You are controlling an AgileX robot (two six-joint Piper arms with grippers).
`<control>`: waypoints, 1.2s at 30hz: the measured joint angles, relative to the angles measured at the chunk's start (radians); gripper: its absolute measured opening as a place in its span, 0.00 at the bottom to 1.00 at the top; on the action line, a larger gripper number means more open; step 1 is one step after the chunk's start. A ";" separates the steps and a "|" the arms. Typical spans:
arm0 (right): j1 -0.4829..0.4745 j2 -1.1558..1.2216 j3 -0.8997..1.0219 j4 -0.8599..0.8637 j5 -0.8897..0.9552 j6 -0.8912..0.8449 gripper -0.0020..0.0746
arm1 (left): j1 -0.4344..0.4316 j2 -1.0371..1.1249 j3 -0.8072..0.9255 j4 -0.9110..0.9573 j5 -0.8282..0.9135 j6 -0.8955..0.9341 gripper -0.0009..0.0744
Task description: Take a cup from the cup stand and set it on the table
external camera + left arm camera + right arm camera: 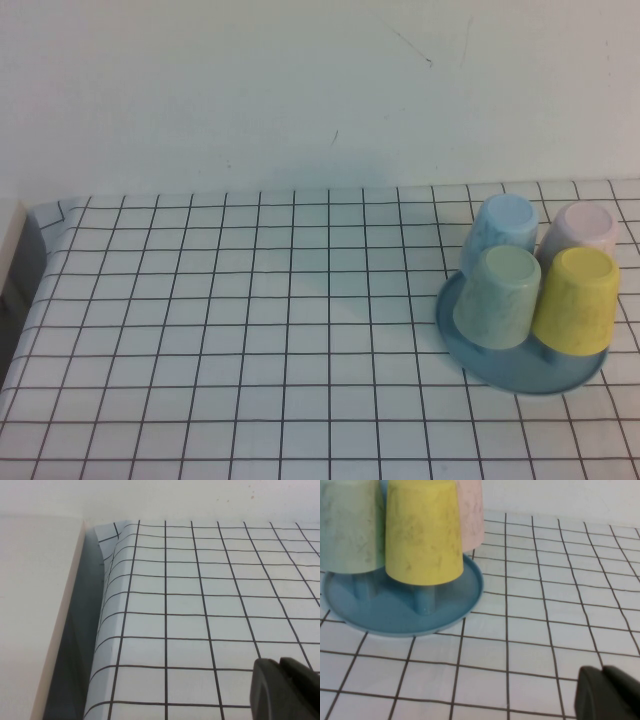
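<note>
The pale mint-green cup [497, 295] hangs upside down on the front-left peg of the blue cup stand [520, 378] at the right of the gridded table [250, 330]. In the right wrist view the cup [347, 527] sits over the stand's dish [395, 622] and blue pegs [425, 597]. No white knob shows. Neither arm shows in the high view. My right gripper [602, 672] is shut and empty, low over the cloth and apart from the stand. My left gripper [280, 664] is shut and empty over the table's left part.
A light blue cup [505, 230], a pink cup [582, 232] and a yellow cup [575, 300] also hang on the stand. The cloth's left edge [107, 580] folds down beside a beige ledge [45, 605]. A white wall stands behind.
</note>
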 joint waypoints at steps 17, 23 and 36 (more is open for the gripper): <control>0.000 0.000 0.000 0.000 -0.025 0.000 0.02 | 0.000 0.000 0.000 -0.022 -0.008 0.016 0.01; 0.000 0.000 0.002 -0.003 -0.218 0.000 0.02 | 0.000 0.000 0.006 -0.041 -0.144 0.016 0.01; 0.000 0.000 0.002 -0.017 -0.532 0.000 0.02 | 0.000 0.000 0.006 -0.049 -0.486 0.016 0.01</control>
